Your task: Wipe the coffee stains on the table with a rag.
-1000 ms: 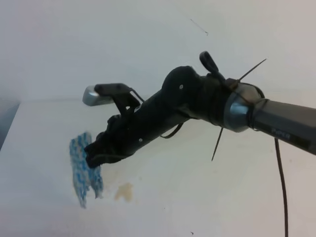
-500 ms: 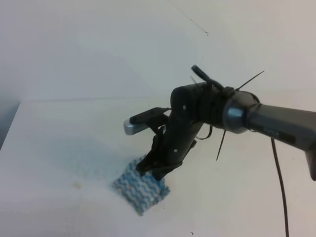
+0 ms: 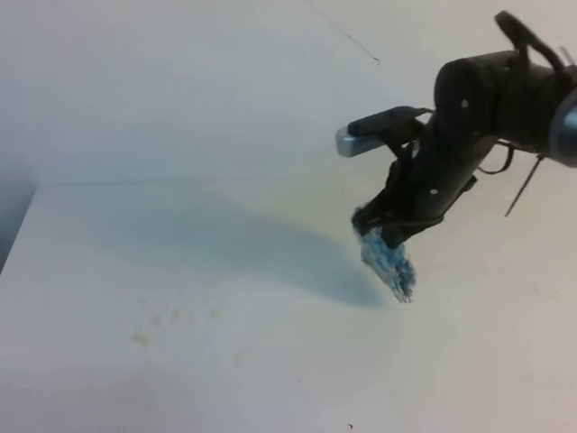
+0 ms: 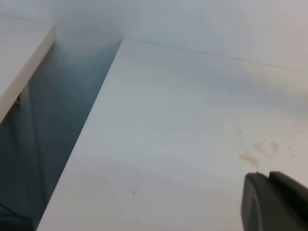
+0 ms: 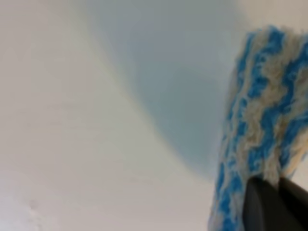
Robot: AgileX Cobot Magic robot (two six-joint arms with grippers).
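Right hand: the right hand (image 3: pixel 389 230) is lifted off the surface on the right of the high view, its fingers pinched tight on the top edge of the rag.
Rag: the rag (image 3: pixel 388 262), blue and white zigzag, hangs bunched below that hand, clear of the surface; up close from the right wrist it (image 5: pixel 262 130) dangles in front of the dark fingers.
Shadow: a soft grey shadow of the arm lies on the surface to the left of the hanging rag.
Coffee stains: only faint tan marks remain, the coffee stains (image 3: pixel 141 338) near the front left of the surface, well apart from the rag; the left wrist view shows them (image 4: pixel 250 158) as a pale smeared blot.
Surface: the surface (image 3: pixel 270 361) is white and flat, meeting a pale wall at the back.
Left hand: only a dark corner of the left hand (image 4: pixel 274 202) shows; I cannot tell whether its fingers are apart or together.
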